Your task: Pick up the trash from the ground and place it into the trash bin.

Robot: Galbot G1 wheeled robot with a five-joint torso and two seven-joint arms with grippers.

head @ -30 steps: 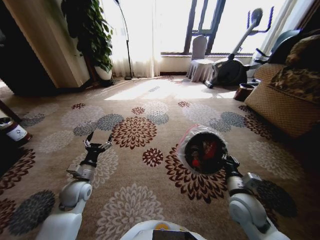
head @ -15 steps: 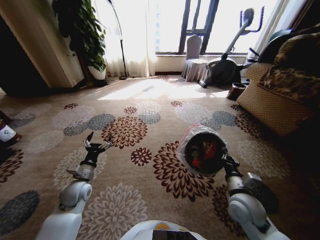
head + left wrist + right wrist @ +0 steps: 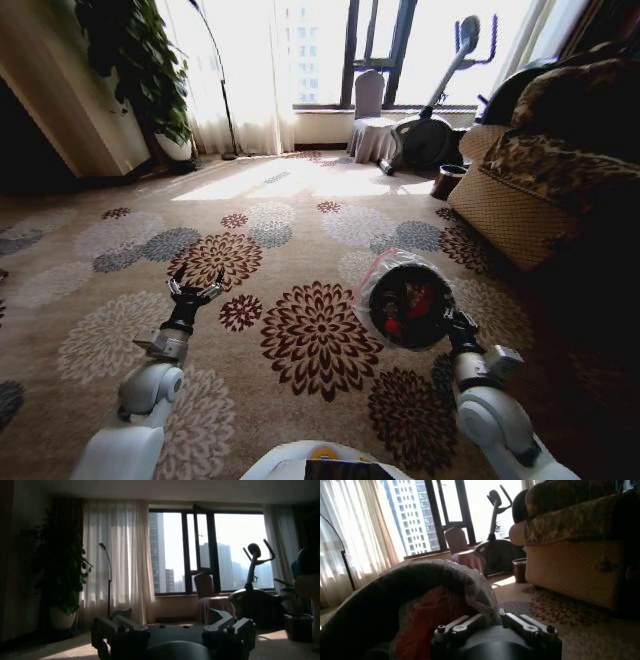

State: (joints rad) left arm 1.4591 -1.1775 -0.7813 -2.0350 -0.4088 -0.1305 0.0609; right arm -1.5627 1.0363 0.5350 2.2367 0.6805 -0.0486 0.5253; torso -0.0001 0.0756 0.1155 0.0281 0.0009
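Note:
The trash bin [image 3: 378, 282], black with a pale plastic liner, hangs tilted above the carpet at right, its mouth facing me. My right gripper [image 3: 455, 322] is shut on its rim; the right wrist view shows the gripper [image 3: 492, 617] clamped on the trash bin [image 3: 395, 592] at the liner. Red trash [image 3: 418, 298] lies inside it. My left gripper [image 3: 198, 273] is held out over the carpet at left, open, with nothing between its fingers; in the left wrist view the left gripper [image 3: 170, 620] points toward the window.
A patterned sofa [image 3: 540, 190] stands at the right. An exercise bike [image 3: 430, 130], a covered chair [image 3: 368, 125] and a small brown pot [image 3: 447, 182] stand by the window. A tall plant [image 3: 140, 70] and a floor lamp [image 3: 60, 100] stand at the left.
The whole picture has slid leftward, so the camera has turned to the right. Both arms keep the same pose, the bin still held.

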